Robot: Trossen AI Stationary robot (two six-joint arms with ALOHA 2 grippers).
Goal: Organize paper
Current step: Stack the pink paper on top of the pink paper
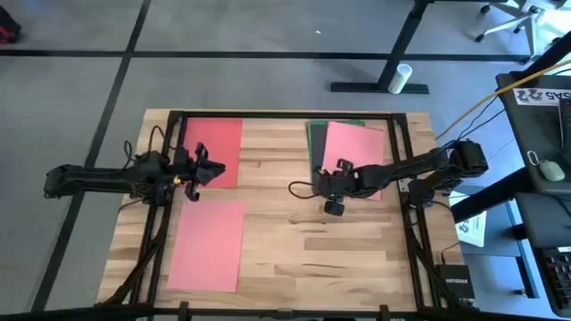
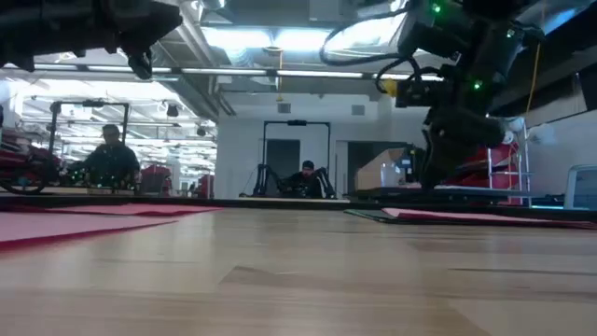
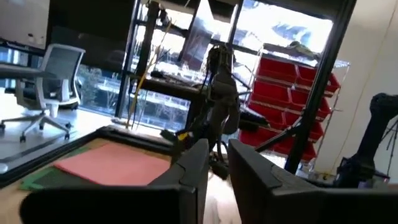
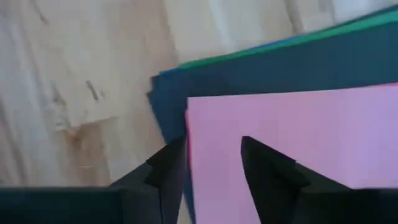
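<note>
At the table's far right lies a stack of paper: a pink sheet (image 1: 355, 147) on top of a dark blue sheet (image 4: 249, 68) and a green one (image 4: 348, 28). A red sheet (image 1: 217, 147) lies flat at the far left, and a lighter red sheet (image 1: 207, 245) lies flat at the near left. My right gripper (image 4: 214, 146) is open and points down over the pink sheet's near left corner, one finger on either side of its near edge. My left gripper (image 1: 207, 165) is open and hovers level at the red sheet's near right corner, holding nothing. My right gripper stands over the pink sheet's near left corner (image 4: 199, 124) from above, fingers pointing down. I cannot tell whether the fingertips touch the sheet. The sheet lies flat on the stack.
A black frame (image 1: 285, 115) runs round the wooden table top. Bare wood lies between the left sheets and the stack. A white printed sheet (image 1: 473, 227) and a router (image 1: 459, 285) sit off the table's right side. People sit in the room beyond (image 2: 112, 154).
</note>
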